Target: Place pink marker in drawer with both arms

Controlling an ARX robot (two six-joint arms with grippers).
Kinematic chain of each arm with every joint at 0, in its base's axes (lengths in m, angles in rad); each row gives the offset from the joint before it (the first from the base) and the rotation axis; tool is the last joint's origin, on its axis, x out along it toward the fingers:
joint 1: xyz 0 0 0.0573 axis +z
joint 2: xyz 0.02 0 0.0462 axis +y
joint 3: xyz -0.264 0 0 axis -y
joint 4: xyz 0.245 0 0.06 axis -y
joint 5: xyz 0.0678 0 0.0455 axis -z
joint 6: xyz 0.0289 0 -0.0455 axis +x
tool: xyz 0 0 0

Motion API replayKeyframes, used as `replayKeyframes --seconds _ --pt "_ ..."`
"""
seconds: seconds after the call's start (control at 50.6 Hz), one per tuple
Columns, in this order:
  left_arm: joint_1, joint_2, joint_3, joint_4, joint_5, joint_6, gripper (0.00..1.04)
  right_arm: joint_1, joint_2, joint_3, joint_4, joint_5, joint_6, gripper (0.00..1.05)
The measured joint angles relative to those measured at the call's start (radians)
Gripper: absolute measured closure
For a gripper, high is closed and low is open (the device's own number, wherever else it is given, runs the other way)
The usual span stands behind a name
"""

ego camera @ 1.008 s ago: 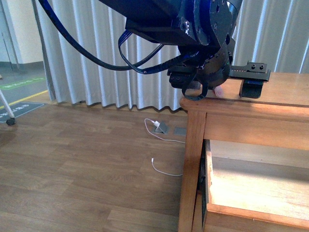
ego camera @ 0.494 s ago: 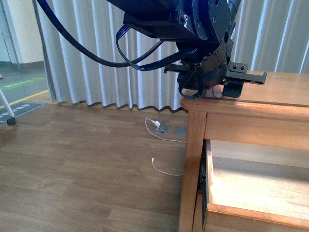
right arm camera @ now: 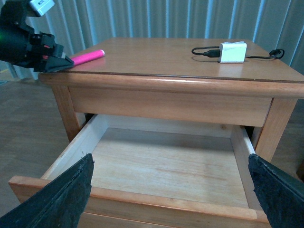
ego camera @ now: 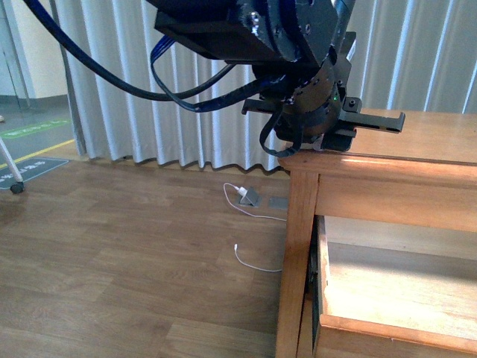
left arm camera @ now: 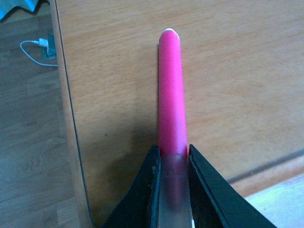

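Front: left gripper (ego camera: 328, 140) low at the tabletop (ego camera: 432, 142) corner, drawer (ego camera: 395, 294) pulled out below

Left wrist: jaws clamped on pale cap end of pink marker (left arm camera: 170, 90), barrel over the tabletop near its edge, can't tell if lifted

Right wrist: right gripper (right arm camera: 170, 164) fingers far apart, nothing held, facing the open drawer

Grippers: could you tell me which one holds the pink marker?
The left gripper, shut on the pink marker; the right gripper is open at the drawer.
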Motion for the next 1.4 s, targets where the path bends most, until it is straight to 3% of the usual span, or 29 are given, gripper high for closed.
replayKeyframes --seconds 0.277,0.553,1.403 --pt "0.002 -0.24 -0.302 0.117 0.219 0.093 0.91 0.0 0.0 0.0 0.0 0.0 0.0 0.08" --pt "-0.022 -0.278 -0.428 0.109 0.356 0.177 0.91 0.0 0.0 0.0 0.0 0.0 0.0 0.08" --pt "-0.116 0.105 -0.168 0.051 0.285 0.124 0.91 0.0 0.0 0.0 0.0 0.0 0.0 0.08"
